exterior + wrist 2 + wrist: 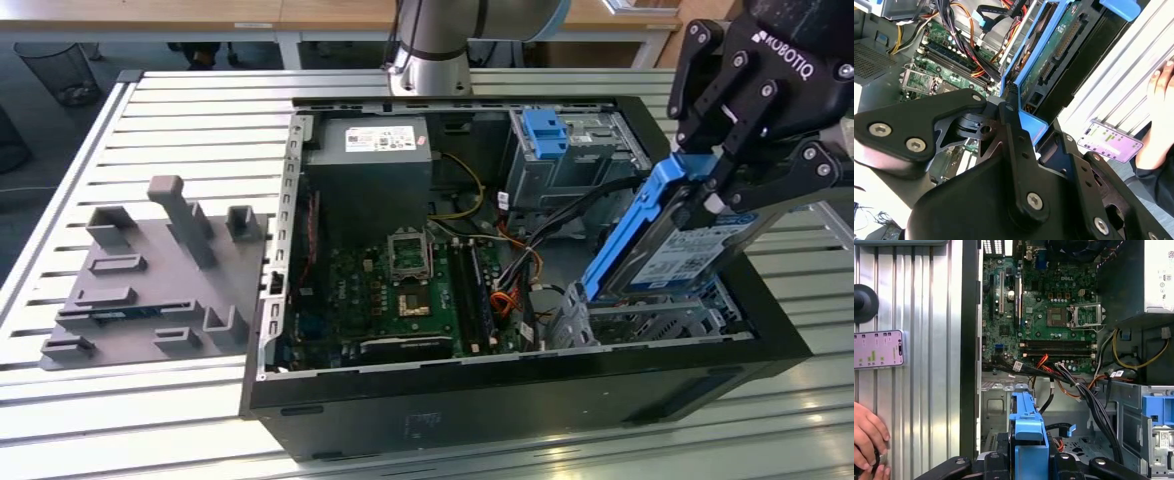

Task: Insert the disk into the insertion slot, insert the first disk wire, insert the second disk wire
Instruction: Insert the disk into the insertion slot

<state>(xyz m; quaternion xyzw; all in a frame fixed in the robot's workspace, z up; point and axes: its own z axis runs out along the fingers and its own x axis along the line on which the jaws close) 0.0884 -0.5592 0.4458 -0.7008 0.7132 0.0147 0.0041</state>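
Gripper (717, 190) clamped on disk (663, 255); disk's long axis steeply tilted, lower end just over slot (643, 320).

The disk (1029, 440), edge-on in its blue carrier, sits clamped between the black fingers (999, 461). The silver-grey insertion slot (996, 407) lies just beyond it inside the open case. Black, red and orange cables (1089, 400) run between the slot and the green motherboard (1054, 305). On the slatted surface (929, 390) outside the case rest a lit phone (878, 348) and a person's hand (869, 442).
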